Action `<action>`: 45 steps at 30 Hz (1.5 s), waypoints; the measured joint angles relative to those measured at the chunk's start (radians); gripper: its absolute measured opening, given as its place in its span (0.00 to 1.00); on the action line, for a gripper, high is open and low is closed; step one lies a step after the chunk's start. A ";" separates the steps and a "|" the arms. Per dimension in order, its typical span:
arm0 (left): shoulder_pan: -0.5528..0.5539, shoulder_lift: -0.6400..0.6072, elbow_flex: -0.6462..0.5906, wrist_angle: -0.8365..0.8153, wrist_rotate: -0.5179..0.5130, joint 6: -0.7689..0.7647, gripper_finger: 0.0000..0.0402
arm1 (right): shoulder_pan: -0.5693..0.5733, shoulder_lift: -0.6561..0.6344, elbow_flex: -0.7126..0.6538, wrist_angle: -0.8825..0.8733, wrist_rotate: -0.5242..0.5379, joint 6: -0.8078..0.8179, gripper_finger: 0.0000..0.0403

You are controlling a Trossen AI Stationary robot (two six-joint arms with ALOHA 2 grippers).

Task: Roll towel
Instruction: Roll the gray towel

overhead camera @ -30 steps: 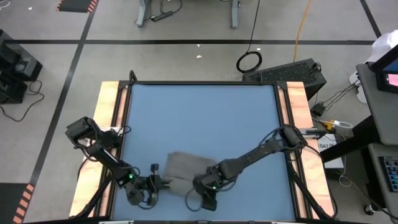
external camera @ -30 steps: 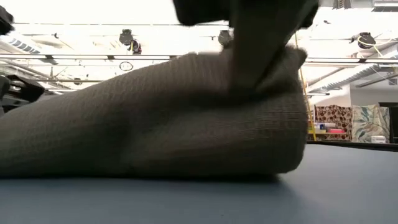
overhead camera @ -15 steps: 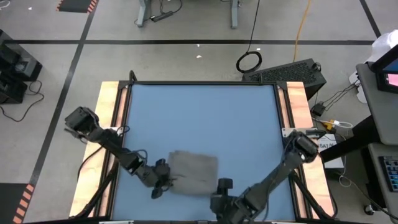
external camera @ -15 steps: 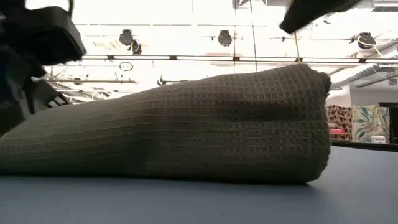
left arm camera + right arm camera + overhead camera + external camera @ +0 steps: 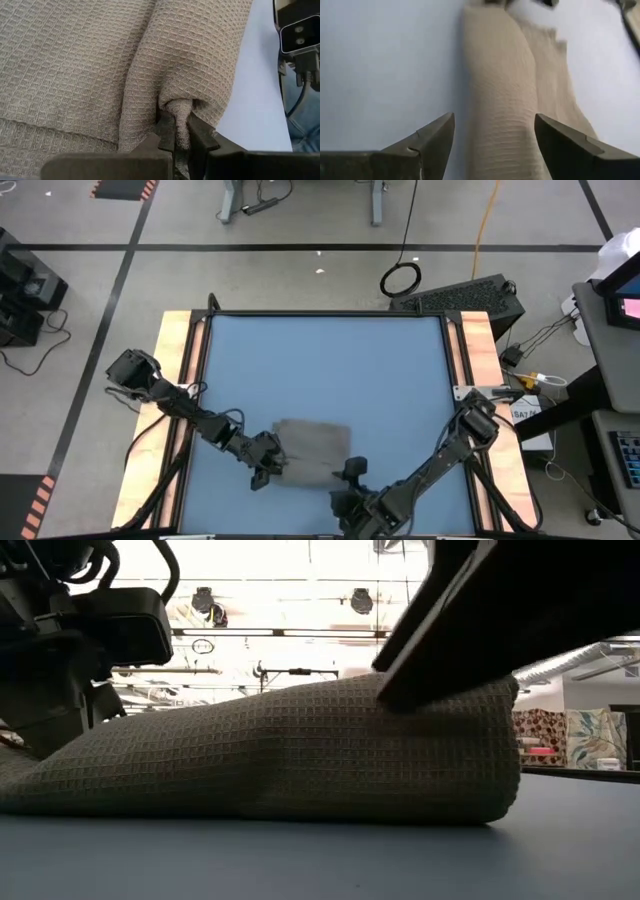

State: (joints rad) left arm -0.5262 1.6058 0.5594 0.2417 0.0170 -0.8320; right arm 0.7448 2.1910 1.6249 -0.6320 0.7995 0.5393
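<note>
Lying near the front edge of the blue table (image 5: 320, 370), the waffle-weave towel (image 5: 312, 450) was partly rolled; the left gripper (image 5: 180, 135) pinched its fold, the right gripper (image 5: 495, 137) spread wide at its right end.

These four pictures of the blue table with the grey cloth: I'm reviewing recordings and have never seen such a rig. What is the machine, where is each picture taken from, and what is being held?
The machine is two dark robot arms working at a blue table. The high view looks straight down on the table; the low view looks level across its top; each wrist view looks forward past that arm's own fingers. The only thing on the table is the towel, a grey waffle-weave cloth bunched into a thick fold near the front edge. The left gripper is at the towel's left end, its fingers shut on a pinch of fabric. The right gripper is at the towel's front right corner, its fingers open to either side of the fold and holding nothing.
</note>
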 joint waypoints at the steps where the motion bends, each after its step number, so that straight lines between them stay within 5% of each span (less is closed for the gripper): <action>1: 0.001 0.000 0.000 0.000 0.000 -0.001 0.05 | -0.010 0.000 0.000 -0.014 -0.012 0.015 0.66; 14: 0.002 0.001 -0.002 0.011 -0.006 0.060 0.09 | -0.172 0.027 0.002 -0.082 -0.440 0.074 0.63; 18: -0.013 0.002 -0.003 0.018 -0.099 0.111 0.09 | -0.215 0.027 0.004 -0.075 -0.573 0.077 0.52; 24: -0.029 -0.074 -0.005 -0.026 -0.108 0.242 0.13 | -0.261 0.019 0.003 -0.057 -0.731 0.053 0.26; 29: -0.034 -0.242 -0.005 -0.109 -0.158 0.313 0.21 | -0.270 0.020 0.002 -0.014 -0.772 0.059 0.08; 34: -0.160 -0.347 -0.004 -0.066 -0.106 0.458 0.33 | -0.247 0.024 0.000 0.078 -0.780 0.177 0.04; 45: -0.406 -0.230 -0.002 0.017 -0.412 0.501 0.63 | -0.233 0.027 -0.001 0.201 -0.835 0.273 0.10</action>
State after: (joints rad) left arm -0.9324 1.3758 0.5571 0.2591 -0.3955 -0.3309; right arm 0.5123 2.2185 1.6238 -0.4309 -0.0351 0.8121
